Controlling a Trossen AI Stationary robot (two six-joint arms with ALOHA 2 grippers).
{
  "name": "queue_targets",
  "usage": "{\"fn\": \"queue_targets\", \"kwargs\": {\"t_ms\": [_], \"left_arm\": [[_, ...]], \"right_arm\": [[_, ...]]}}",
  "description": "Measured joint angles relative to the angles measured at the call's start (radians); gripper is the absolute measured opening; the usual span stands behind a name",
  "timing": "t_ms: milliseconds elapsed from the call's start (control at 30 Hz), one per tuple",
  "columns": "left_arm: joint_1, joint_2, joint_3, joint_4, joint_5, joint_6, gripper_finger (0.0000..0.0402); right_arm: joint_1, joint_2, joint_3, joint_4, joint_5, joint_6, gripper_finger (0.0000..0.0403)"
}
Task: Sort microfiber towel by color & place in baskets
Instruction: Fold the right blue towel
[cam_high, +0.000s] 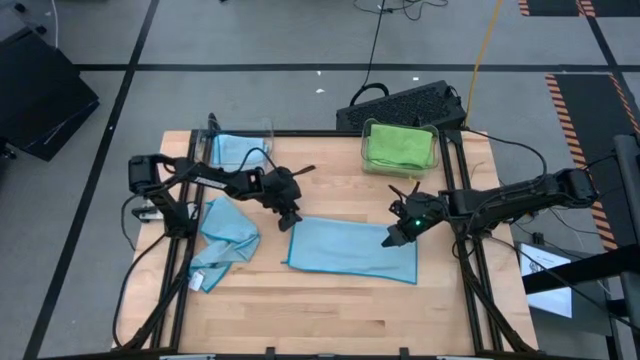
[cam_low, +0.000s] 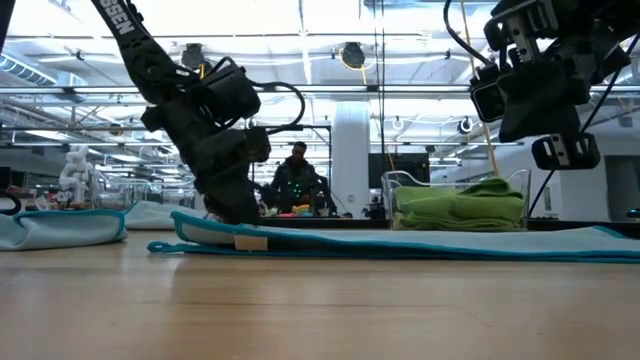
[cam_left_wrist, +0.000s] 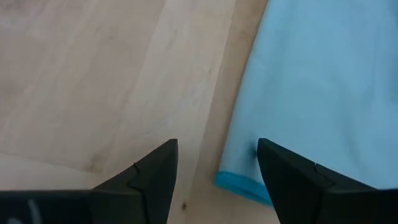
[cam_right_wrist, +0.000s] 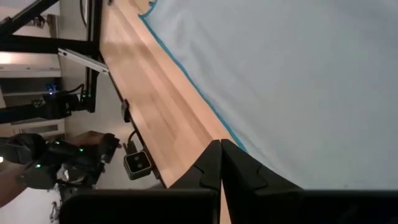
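Flat light-blue microfiber towel (cam_high: 352, 249) spread rectangular on the pale wooden desk (cam_high: 330, 315), nearest the front edge among the cloths. Left gripper (cam_high: 291, 220) down at that towel's far left corner, fingers (cam_left_wrist: 149, 180) spread apart with one on bare wood and the other on the blue hem, nothing pinched between them. Right gripper (cam_high: 393, 238) just above the same towel's right part, fingers pressed together and empty, raised clear of the cloth in the low view. Crumpled light-blue microfiber towel (cam_high: 222, 240) lying bunched to the left of the flat one, near the desk's left rail, apart from both grippers. Farther back on the left, clear plastic rectangular basket (cam_high: 265, 130) holding another light-blue cloth (cam_high: 235, 150), at the far left corner of the desk. Farther back on the right, second clear plastic rectangular basket (cam_high: 434, 150) holding a folded green microfiber towel (cam_high: 397, 145), well apart from the first basket. Beyond the desk's far edge, large black box-like case on the floor side. In the room behind, seen low across the desk, a seated person (cam_low: 297, 185).
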Motion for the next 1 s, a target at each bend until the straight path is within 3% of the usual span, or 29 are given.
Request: {"fn": "queue_targets", "kwargs": {"t_ms": [233, 433, 1000], "left_arm": [[0.034, -0.001, -0.035, 0.023, 0.020, 0.055, 0.0223], [0.051, -0.002, -0.112, 0.154, 0.077, 0.016, 0.0223], [-0.066, -0.002, -0.135, 0.153, 0.073, -0.018, 0.0212]], "right_arm": [[0.000, 0.000, 0.000, 0.013, 0.001, 0.013, 0.0000], [0.000, 0.000, 0.000, 0.012, 0.023, -0.005, 0.0000], [0.000, -0.004, 0.000, 0.013, 0.024, -0.005, 0.0000]]}}
